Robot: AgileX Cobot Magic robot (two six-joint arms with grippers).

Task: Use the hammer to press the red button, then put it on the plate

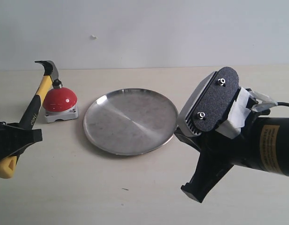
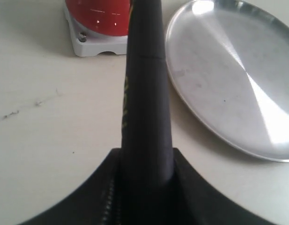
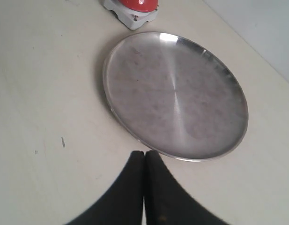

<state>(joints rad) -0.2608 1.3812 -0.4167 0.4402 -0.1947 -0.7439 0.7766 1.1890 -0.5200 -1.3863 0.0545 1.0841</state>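
Note:
My left gripper (image 1: 20, 136) is shut on the hammer (image 1: 34, 108) by the black part of its handle, at the left of the table. The handle slants up and to the right, with the yellow looped end below the gripper. The dark head (image 1: 49, 69) reaches the top of the red button (image 1: 60, 98) and seems to touch the dome. In the left wrist view the handle (image 2: 144, 93) runs out from the gripper (image 2: 146, 168) toward the button (image 2: 100, 16). The silver plate (image 1: 130, 121) lies bare at the centre. My right gripper (image 3: 144, 154) is shut on nothing, just short of the plate's rim (image 3: 181, 157).
The right arm and its wrist camera (image 1: 214, 101) fill the near right of the exterior view, beside the plate's right rim. The button's white base (image 2: 95, 44) stands close to the plate's left rim (image 2: 174, 89). The beige table (image 1: 111, 187) runs to a pale wall behind.

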